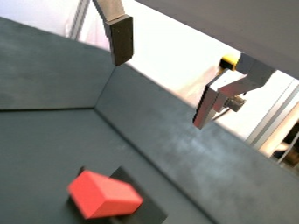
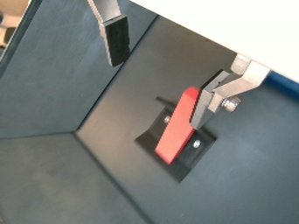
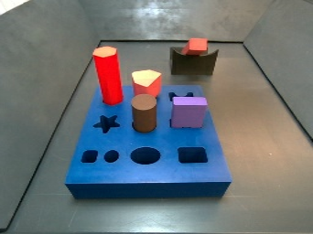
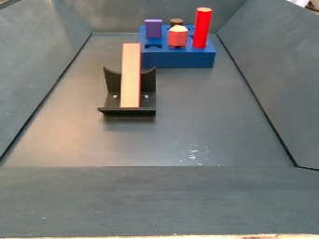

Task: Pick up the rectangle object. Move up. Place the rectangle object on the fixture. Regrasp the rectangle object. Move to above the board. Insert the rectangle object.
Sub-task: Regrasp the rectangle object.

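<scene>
The salmon-red rectangle object (image 4: pixel 130 73) lies along the notch of the dark fixture (image 4: pixel 129 101), one end toward the blue board (image 4: pixel 187 58). It also shows in a side view (image 3: pixel 196 45) on the fixture (image 3: pixel 192 63), behind the board (image 3: pixel 153 160). In both wrist views my gripper (image 1: pixel 167 74) (image 2: pixel 162 74) is open and empty. It hangs above the rectangle object (image 2: pixel 179 136) (image 1: pixel 103 194), apart from it. Both fingers are well above the block. The gripper is out of view in both side views.
On the board stand a bright red hexagonal post (image 3: pixel 108 75), a brown cylinder (image 3: pixel 143 113), a purple block (image 3: pixel 188 111) and a pale orange piece (image 3: pixel 146 82). Sloped grey walls (image 4: pixel 50 84) enclose the floor on all sides.
</scene>
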Tool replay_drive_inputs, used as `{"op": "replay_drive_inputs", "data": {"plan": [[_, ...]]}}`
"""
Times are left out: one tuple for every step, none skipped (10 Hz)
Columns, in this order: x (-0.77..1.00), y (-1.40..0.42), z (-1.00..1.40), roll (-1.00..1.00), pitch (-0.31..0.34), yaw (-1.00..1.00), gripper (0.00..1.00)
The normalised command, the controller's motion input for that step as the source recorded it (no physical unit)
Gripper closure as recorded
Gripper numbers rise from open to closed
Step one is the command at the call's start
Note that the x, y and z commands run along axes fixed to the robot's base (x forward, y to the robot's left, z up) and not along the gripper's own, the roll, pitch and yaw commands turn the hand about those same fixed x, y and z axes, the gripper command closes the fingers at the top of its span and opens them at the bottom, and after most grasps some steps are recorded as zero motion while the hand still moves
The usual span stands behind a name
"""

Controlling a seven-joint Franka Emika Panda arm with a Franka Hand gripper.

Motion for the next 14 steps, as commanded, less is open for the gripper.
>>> {"op": "replay_drive_inputs", "data": {"plan": [[0.10, -0.05, -0.01, 0.94, 0.206, 0.18, 0.00], [0.10, -0.05, -0.01, 0.68, 0.179, 0.21, 0.00], [0.10, -0.05, -0.01, 0.49, 0.152, 0.22, 0.00], [0.10, -0.05, 0.00, 0.33, 0.120, 0.23, 0.00], [0.09, -0.04, 0.00, 0.21, 0.070, 0.23, 0.00], [0.08, -0.04, -0.01, 0.18, 0.034, 0.22, 0.00], [0.08, -0.04, -0.01, 0.17, 0.018, 0.21, 0.00], [0.03, 0.05, -1.00, 0.08, 0.038, 0.18, 0.00], [0.03, 0.05, -1.00, 0.08, 0.034, 0.16, 0.00], [0.05, 0.04, -1.00, 0.06, -0.028, 0.14, 0.00], [0.06, 0.04, -1.00, 0.06, -0.056, 0.13, 0.00], [0.07, 0.04, -1.00, 0.06, -0.089, 0.10, 0.00], [0.08, 0.03, -1.00, 0.07, -0.108, 0.06, 0.00], [0.08, 0.03, -1.00, 0.08, -0.110, 0.04, 0.00]]}}
